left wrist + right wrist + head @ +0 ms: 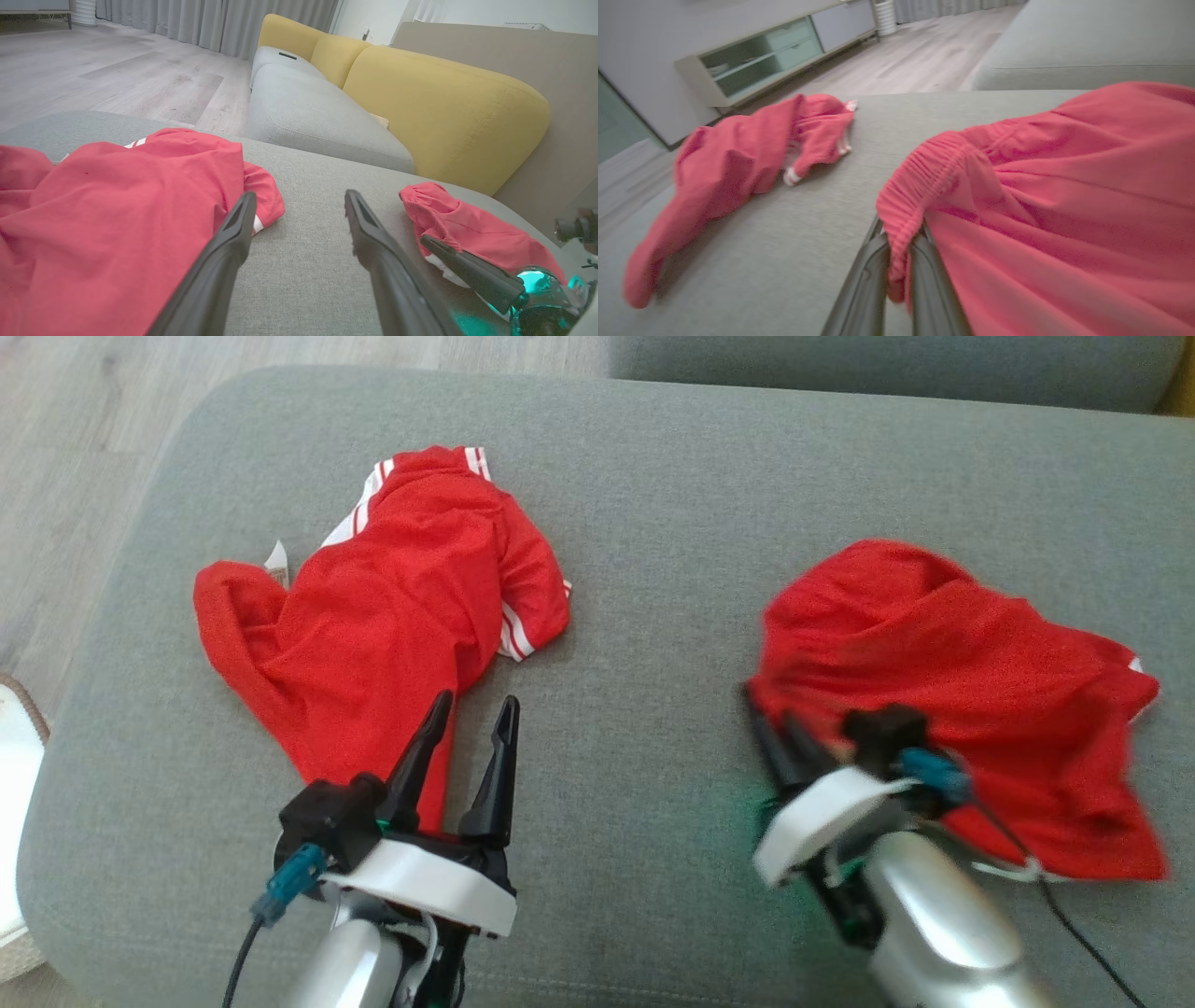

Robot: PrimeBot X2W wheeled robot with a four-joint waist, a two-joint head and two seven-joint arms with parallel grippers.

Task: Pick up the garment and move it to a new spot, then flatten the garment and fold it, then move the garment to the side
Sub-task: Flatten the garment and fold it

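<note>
- The red shorts [952, 653] lie bunched at the right of the head view on the grey cushion [653, 523], the cloth humped up and spreading toward the lower right corner
- The right gripper [775, 728] sits at the left edge of the shorts, blurred in the head view
- In the right wrist view its two fingers [866, 284] are clenched together, and the gathered elastic waistband [920, 172] is pinched between them and draped over their tips
- The left gripper [476, 702] is at the lower left of the head view, its fingers spread apart and grasping nothing
- One of its fingers overlaps the lower tail of the striped red garment [392, 616]; I cannot tell whether it touches the cloth
- That garment, red with white stripes, lies crumpled at left centre, well apart from the shorts, with bare cushion between them
- A yellow sofa back [444, 107] fills the upper right of the left wrist view
- Pale wooden floor [93, 411] shows at the upper left of the head view
</note>
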